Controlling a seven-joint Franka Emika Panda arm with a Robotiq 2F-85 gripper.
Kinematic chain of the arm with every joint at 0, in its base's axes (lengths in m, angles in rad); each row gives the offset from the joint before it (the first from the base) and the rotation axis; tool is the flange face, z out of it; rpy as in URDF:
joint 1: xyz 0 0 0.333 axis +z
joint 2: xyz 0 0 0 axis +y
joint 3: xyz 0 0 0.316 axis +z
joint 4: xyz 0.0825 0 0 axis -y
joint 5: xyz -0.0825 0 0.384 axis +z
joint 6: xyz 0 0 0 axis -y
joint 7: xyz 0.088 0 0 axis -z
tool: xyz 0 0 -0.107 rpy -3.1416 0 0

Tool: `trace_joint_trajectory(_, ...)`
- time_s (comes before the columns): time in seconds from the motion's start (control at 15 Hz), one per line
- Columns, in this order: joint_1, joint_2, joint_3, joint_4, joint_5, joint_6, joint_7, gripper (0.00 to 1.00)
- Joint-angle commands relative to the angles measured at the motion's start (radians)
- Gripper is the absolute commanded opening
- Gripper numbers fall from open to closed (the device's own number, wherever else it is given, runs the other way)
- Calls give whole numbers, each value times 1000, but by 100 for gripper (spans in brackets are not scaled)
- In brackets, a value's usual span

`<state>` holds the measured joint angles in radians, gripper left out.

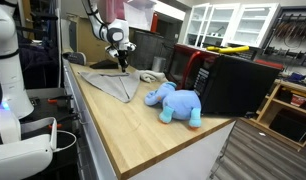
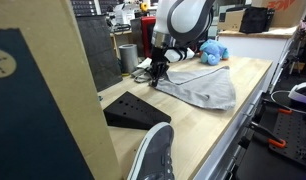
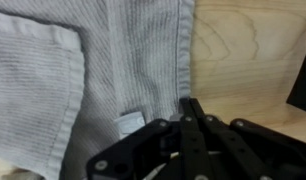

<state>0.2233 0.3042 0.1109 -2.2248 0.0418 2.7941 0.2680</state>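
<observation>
The light wooden worktop [image 1: 143, 140] carries everything, with the grey waffle-weave cloth [image 3: 83, 60] spread out across it. A blue plush elephant [image 1: 175, 103] sits just beside the cloth. The fingers [image 3: 191, 112] are pinched down narrow right on the cloth's edge, close to its little white label [image 3: 130, 122], and look to have the hem between them. My take: a thin bite like that slips easily, so any pull on the cloth wants to be slow and low, angled away from the elephant.
</observation>
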Motion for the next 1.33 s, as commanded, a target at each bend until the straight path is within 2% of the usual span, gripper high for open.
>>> trace_joint_trajectory(0.0, 20, -8, -36, -20, -37, 49, 38, 27)
trace_joint_trajectory(0.07, 24, -6, -45, -19, -45, 58, 42, 28)
trace_joint_trajectory(0.2, 41, 4, -76, -21, -86, 80, 58, 42)
trace_joint_trajectory(0.27, 51, 12, -90, -24, -108, 94, 70, 32)
trace_joint_trajectory(0.33, 59, 18, -102, -27, -127, 102, 73, 12)
trace_joint_trajectory(0.53, 79, 35, -124, -37, -153, 126, 91, 1)
trace_joint_trajectory(0.87, 87, 30, -105, -39, -119, 116, 84, 2)
trace_joint_trajectory(1.0, 79, 21, -76, -38, -89, 110, 75, 2)
trace_joint_trajectory(1.27, 56, -3, 30, -27, 35, 64, 49, 2)
